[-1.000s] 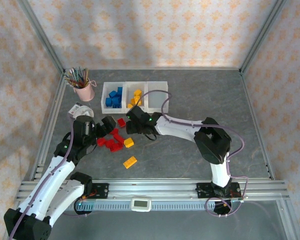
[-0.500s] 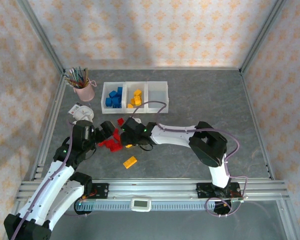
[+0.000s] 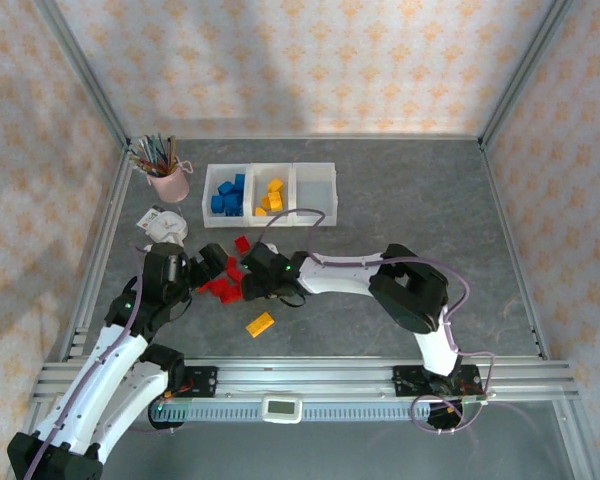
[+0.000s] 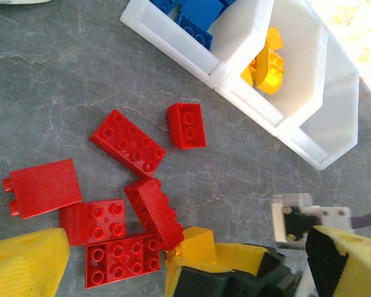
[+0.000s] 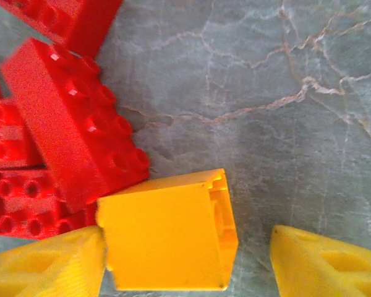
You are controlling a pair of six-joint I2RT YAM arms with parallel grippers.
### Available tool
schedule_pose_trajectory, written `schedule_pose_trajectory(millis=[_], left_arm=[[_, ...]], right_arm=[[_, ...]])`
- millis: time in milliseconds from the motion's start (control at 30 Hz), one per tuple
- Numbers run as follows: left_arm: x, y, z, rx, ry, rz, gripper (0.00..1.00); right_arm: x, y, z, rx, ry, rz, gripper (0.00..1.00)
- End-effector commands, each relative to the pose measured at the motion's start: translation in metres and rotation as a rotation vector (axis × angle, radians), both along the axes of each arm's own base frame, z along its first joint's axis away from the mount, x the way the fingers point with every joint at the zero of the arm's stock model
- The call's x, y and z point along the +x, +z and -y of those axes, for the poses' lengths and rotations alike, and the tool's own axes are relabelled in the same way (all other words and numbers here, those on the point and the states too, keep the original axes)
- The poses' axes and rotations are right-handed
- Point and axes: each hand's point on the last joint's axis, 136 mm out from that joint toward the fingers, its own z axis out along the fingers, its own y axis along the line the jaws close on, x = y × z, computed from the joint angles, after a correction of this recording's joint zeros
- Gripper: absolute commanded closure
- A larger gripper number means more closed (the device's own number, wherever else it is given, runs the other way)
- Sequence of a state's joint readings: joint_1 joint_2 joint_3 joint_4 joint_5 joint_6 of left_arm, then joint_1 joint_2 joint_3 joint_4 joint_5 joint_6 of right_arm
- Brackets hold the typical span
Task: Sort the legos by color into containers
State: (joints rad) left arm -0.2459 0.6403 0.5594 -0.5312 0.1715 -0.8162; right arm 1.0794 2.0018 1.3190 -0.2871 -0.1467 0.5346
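Closely against yellow lego, red legos

Red bricks: six, bunched on the grey table | bins top right: blue bricks beside yellow bricks | lone yellow brick touching a red one, right gripper right at it!
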Motion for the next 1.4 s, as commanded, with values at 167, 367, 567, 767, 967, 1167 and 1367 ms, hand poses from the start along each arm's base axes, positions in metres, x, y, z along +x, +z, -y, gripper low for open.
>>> schedule_pose_trajectory(millis=[167,367,567,767,967,1167,1367], left_arm=[[-0.007,-0.003,-0.009,0.011,0.039,-0.016,0.01],[-0.004,0.005,-0.005,-0.006,0.028,0.003,0.01],[0.005,0.022,0.001,-0.025,0.007,0.054,0.01],[0.024,0.040,0.010,-0.053,-0.015,0.104,0.01],[0.047,0.054,0.012,-0.051,-0.002,0.153,0.01],[0.067,0.058,0.012,-0.036,0.016,0.172,0.01],[0.079,0.061,0.016,-0.024,0.000,0.169,0.01]], right_arm=[[0.006,0.000,-0.006,-0.026,0.033,0.047,0.48],[0.014,0.025,-0.003,-0.004,0.009,0.082,0.58],[0.046,0.060,0.009,0.052,-0.048,0.131,0.60],[0.109,0.092,0.024,0.075,-0.134,0.229,0.61],[0.176,0.114,0.026,0.096,-0.199,0.312,0.61],[0.228,0.111,0.029,0.075,-0.266,0.362,0.57],[0.261,0.124,0.021,0.038,-0.264,0.422,0.39]])
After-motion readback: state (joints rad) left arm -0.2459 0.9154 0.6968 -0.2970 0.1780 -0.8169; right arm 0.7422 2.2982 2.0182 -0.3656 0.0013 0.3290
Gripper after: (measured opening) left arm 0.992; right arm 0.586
